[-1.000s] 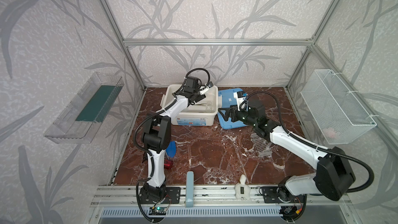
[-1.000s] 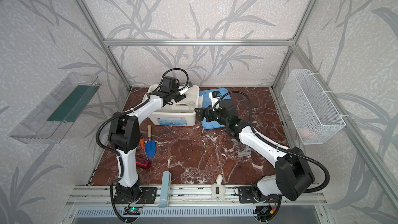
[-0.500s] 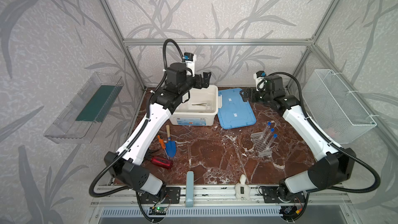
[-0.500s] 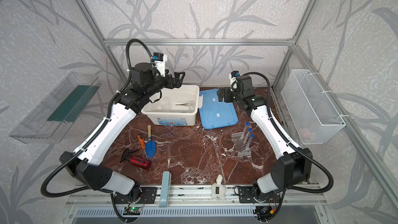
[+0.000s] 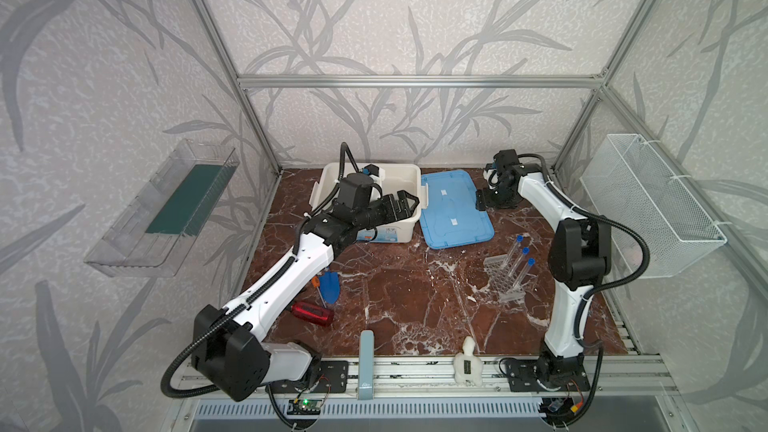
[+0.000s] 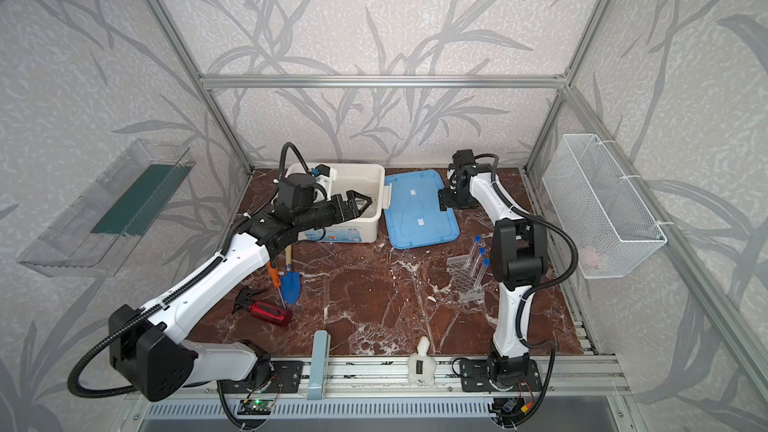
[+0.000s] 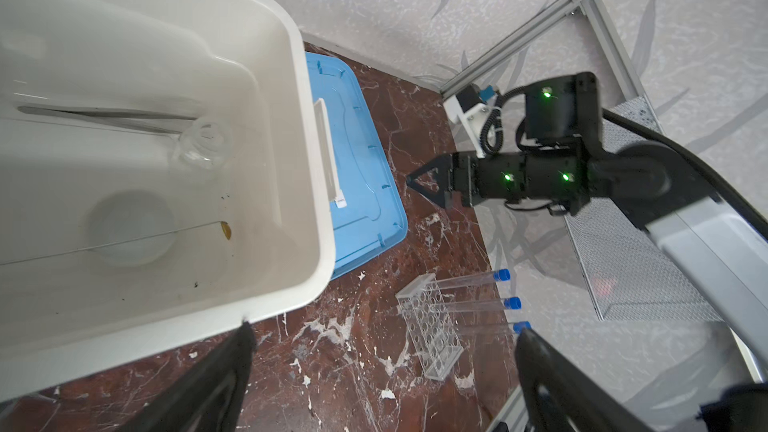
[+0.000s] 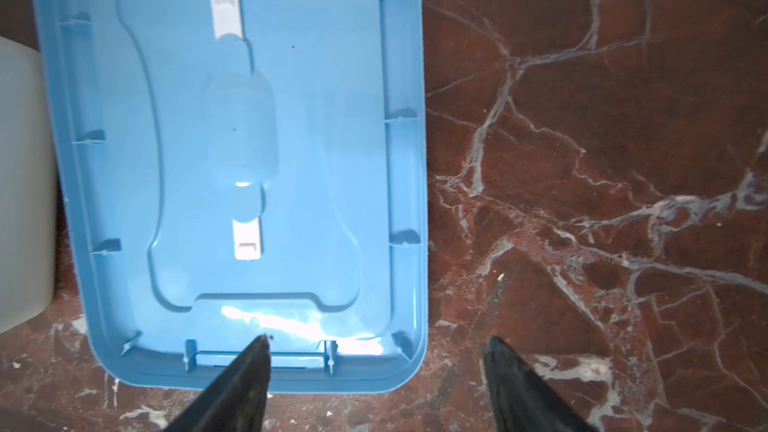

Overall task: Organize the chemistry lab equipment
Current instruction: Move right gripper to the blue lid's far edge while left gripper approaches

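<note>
Left gripper (image 5: pixel 412 206): spread wide and holding nothing, poised over the white bin (image 5: pixel 370 166) at its corner next to the blue lid (image 5: pixel 453 209).
Right gripper (image 8: pixel 376 351): jaws apart and empty. One fingertip is over the lid's end rim and the other over bare bench (image 8: pixel 602 160), so the lid's corner sits between them.
In the bin: smaller clear cup (image 7: pixel 199 147), small white round dish (image 7: pixel 129 226) and a thin glass rod (image 7: pixel 195 228) lying across the dish.
Not yet stowed: clear perforated rack (image 5: pixel 505 280) with three blue-capped test tubes (image 5: pixel 517 259) leaning in it, on the bench well apart from the bin.
Step in hand: probably a grasp on the lid's rim.
Doing it well: lower until one finger is inside the raised rim and one outside. Pinch the rim wall, not the flat panel, and lift level.
Caution: the rack probably belongs in the bin before the lid goes on.
</note>
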Motion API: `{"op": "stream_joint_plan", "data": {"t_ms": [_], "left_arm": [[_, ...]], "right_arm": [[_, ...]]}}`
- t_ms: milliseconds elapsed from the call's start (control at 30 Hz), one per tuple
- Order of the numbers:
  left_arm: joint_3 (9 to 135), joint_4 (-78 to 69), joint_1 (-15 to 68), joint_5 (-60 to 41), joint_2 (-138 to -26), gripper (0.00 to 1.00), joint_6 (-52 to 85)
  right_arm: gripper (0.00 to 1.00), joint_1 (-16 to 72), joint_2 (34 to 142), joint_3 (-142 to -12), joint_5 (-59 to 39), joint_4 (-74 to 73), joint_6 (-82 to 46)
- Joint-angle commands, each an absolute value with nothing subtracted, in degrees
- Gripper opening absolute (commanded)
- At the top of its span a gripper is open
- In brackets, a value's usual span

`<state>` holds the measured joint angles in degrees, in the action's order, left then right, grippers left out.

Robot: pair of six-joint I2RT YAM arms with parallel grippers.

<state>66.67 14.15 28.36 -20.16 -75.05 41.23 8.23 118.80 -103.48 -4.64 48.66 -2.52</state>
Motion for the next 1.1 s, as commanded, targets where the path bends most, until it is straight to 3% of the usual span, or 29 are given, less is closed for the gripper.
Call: {"op": "stream_joint_plan", "data": {"t_ms": [0,67,333,600,800,1067], "left_arm": [[61.69,9.40,30.25,-19.19,-70.66,0.99,46.04],[60.39,10.32,31.85,-18.15,-69.99,0.99,45.01],[52.84,4.02,33.58,-20.63,-67.95,0.99,49.10],[49.91,4.99,33.89,-18.88,-65.17,0.99,48.38],[49.13,5.15,33.87,-19.34,-65.23,0.99,48.55],[49.14,4.85,33.96,-19.17,-65.54,0.99,48.16]], "right_arm": [[0.73,8.04,121.53,-107.38,-3.73,52.07,0.52],[0.64,7.84,122.78,-107.72,-3.50,50.35,1.12],[0.48,7.51,129.85,-113.28,-3.36,51.86,3.21],[0.44,6.42,135.35,-117.65,-3.95,54.67,4.26],[0.26,6.25,137.92,-118.79,-3.52,55.02,4.06],[0.20,6.06,141.18,-119.36,-5.56,55.02,5.05]]}}
